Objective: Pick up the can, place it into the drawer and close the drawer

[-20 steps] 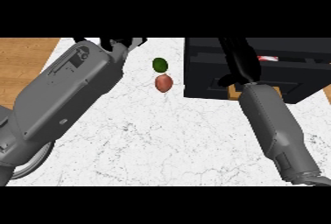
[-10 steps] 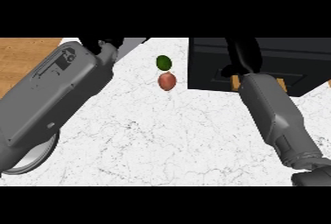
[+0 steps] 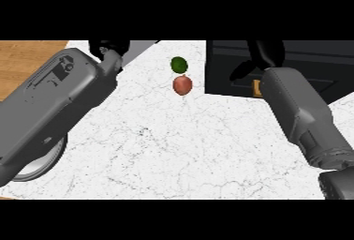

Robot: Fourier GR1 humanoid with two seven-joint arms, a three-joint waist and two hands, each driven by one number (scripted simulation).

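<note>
Item one: the counter (image 3: 180, 154), white marble, is filling most of your view, with a strip of brown wood showing at its far left.

Item two: the left robot hand (image 3: 110, 48) is sitting at the top edge of your view, on the end of a broad grey forearm that is crossing the left side of the counter. Only a small dark part of it is showing, so you cannot tell whether its fingers are spread or curled.

Item three: the right robot hand (image 3: 261, 56) is hanging over the drawer (image 3: 311, 61), a black box-like unit occupying the upper right corner of your view. Its dark fingers are pointing away from you against the black surface. You cannot tell whether they are closed around anything or relaxed.

Item four: the can is not showing anywhere you can look; whether it is hidden behind the right robot hand cannot be told.

Item five: a green object (image 3: 179, 64), small and rounded, is lying on the counter between the two forearms, near the drawer's left side.

Item six: a reddish-brown object (image 3: 182, 85), also rounded, is lying just in front of the green one, touching or almost touching it.
</note>
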